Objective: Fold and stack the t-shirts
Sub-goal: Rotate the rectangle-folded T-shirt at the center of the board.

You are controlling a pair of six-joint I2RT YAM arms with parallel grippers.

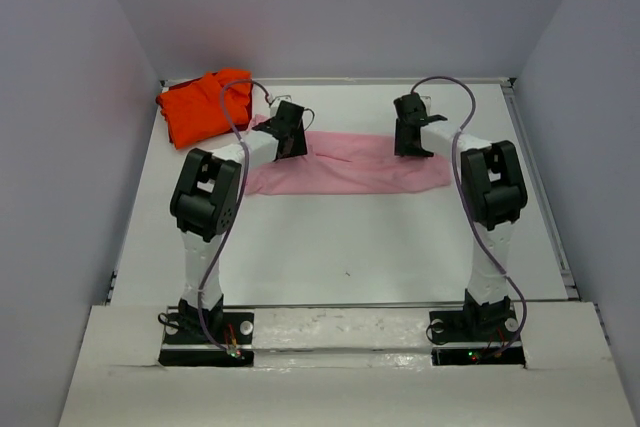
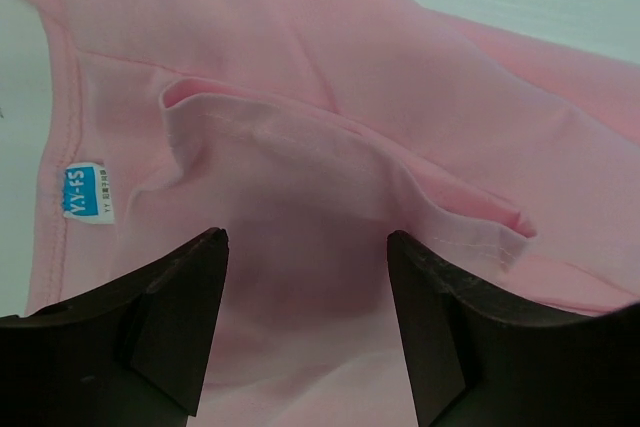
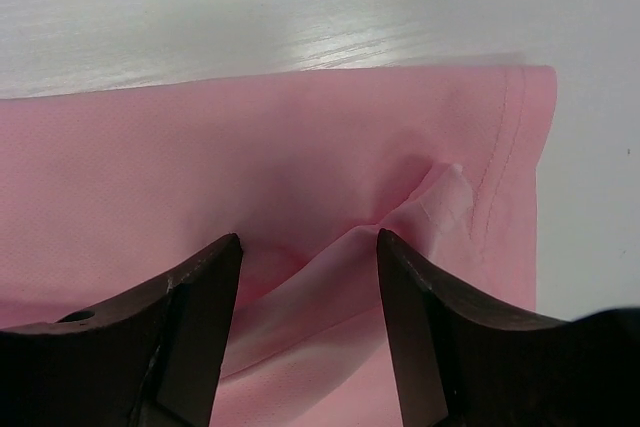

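Note:
The light pink t-shirt (image 1: pixel 350 167) lies as a long flat band across the middle of the table. My left gripper (image 1: pixel 290 137) is open, low over its left end, where the neck and a blue label (image 2: pixel 88 192) show; pink cloth (image 2: pixel 300 147) lies between the jaws. My right gripper (image 1: pixel 412 139) is open over the shirt's right end, with a raised fold (image 3: pixel 330 267) between the jaws near the hemmed edge (image 3: pixel 515 147). The orange-red t-shirt (image 1: pixel 200 105) lies folded at the far left corner of the table.
The white table (image 1: pixel 330 247) has a raised rim at its back and sides. Grey walls stand close on the left, right and back. Purple cables loop above both arms.

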